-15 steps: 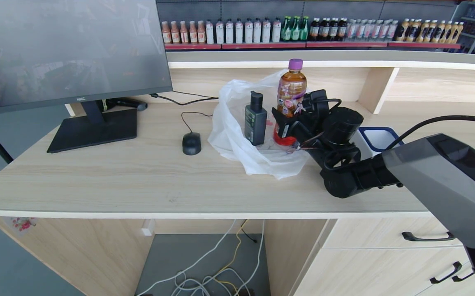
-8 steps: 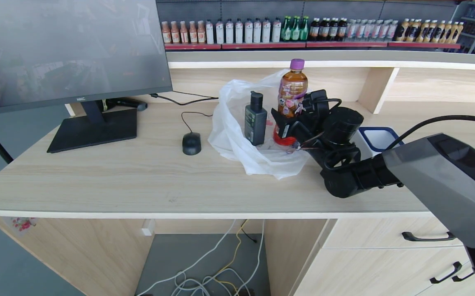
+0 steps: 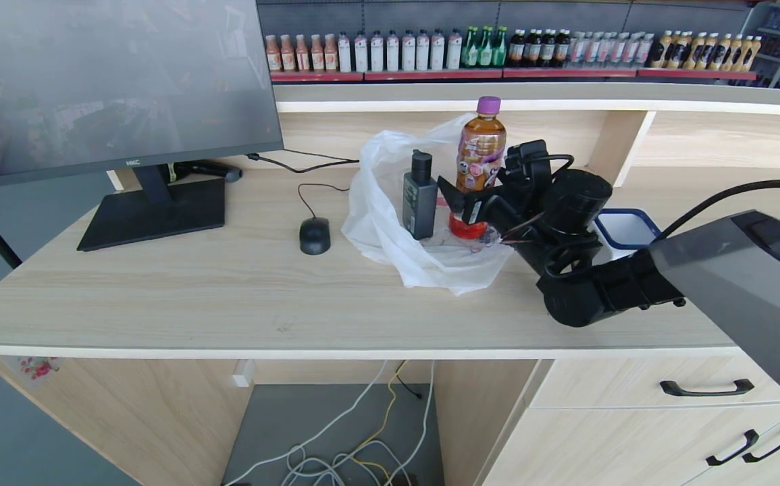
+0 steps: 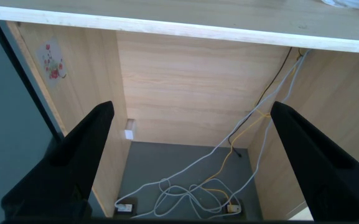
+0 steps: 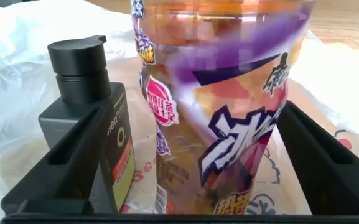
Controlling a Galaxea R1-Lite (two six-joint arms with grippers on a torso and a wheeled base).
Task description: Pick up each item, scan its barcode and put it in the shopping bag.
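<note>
Inside the crumpled white plastic shopping bag [image 3: 390, 226] on the pale wooden counter [image 3: 227, 290]: purple-capped amber tea bottle [image 3: 479, 150], long axis upright, beside a dark flip-top bottle [image 3: 420, 199]. Straddled low by the right gripper [image 3: 469, 202], fingers wide, unclamped. Left gripper [image 4: 191, 112] likewise wide, well apart in front of the counter.

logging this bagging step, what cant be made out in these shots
- Tea bottle: middle part hidden by right gripper, head view; cap cut off at edge, right wrist view.
- Black bottle: base hidden by fingers, right wrist view.
- Blue-rimmed scanner: part hidden by right arm, head view.
</note>
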